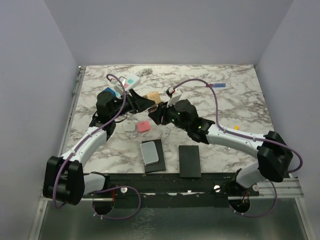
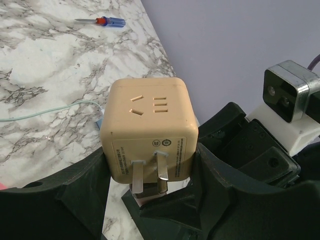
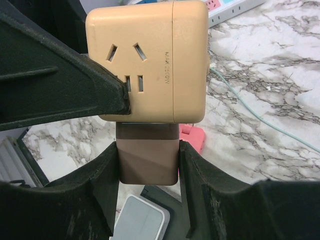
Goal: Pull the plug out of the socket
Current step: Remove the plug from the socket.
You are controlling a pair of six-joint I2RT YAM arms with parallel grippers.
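Both ends gripped above the desk (image 1: 235,100): the left gripper (image 2: 150,175) pinches the beige cube plug (image 2: 147,107), prongs bare, while the right gripper (image 3: 148,165) clamps a brown block (image 3: 148,155) set against it. The white socket strip (image 1: 131,81) lies apart, far-left.

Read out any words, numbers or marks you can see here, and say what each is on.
Beige cube adapter, side face: one short line of letters, turned sideways, starting "MAX", the rest too blurred to read surely.
Label on its pronged face: fine print and small round marks, too small to read.
Nothing else legible.
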